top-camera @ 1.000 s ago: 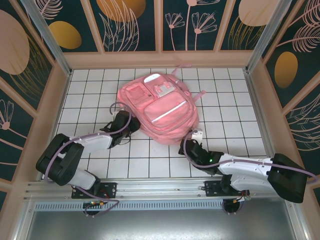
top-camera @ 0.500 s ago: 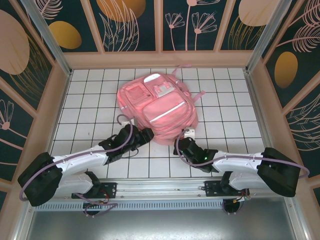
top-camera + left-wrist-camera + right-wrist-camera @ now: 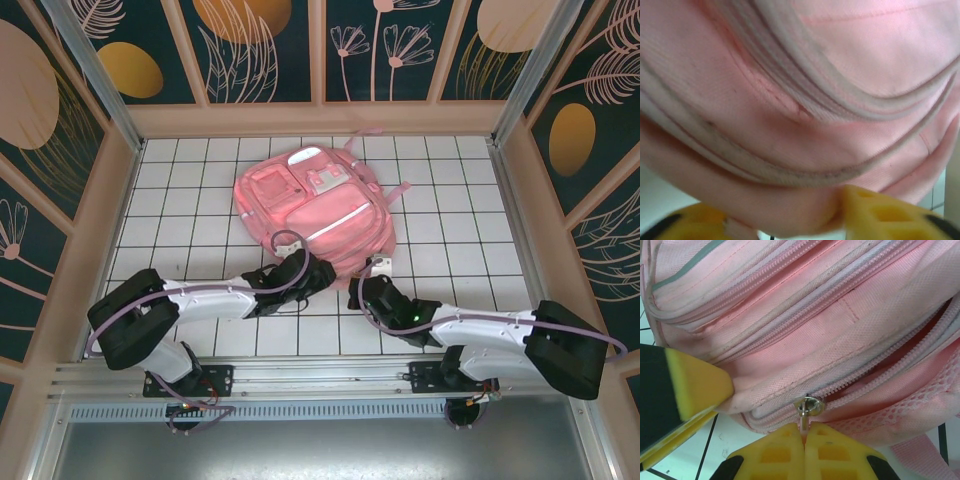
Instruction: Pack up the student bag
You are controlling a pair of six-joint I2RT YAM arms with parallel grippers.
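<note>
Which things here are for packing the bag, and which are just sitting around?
For the job: pink student bag; its zipper pull; right gripper, jaws shut on that pull; left gripper, jaws around the bag's near edge.
Just around: white tiled table; flower-patterned walls.

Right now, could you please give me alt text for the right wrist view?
The right gripper's yellow fingers are shut on the metal zipper pull of the pink student bag, whose zip gapes partly open toward the right. Another yellow finger pad presses the bag's edge at the left, above the white gridded table.
</note>
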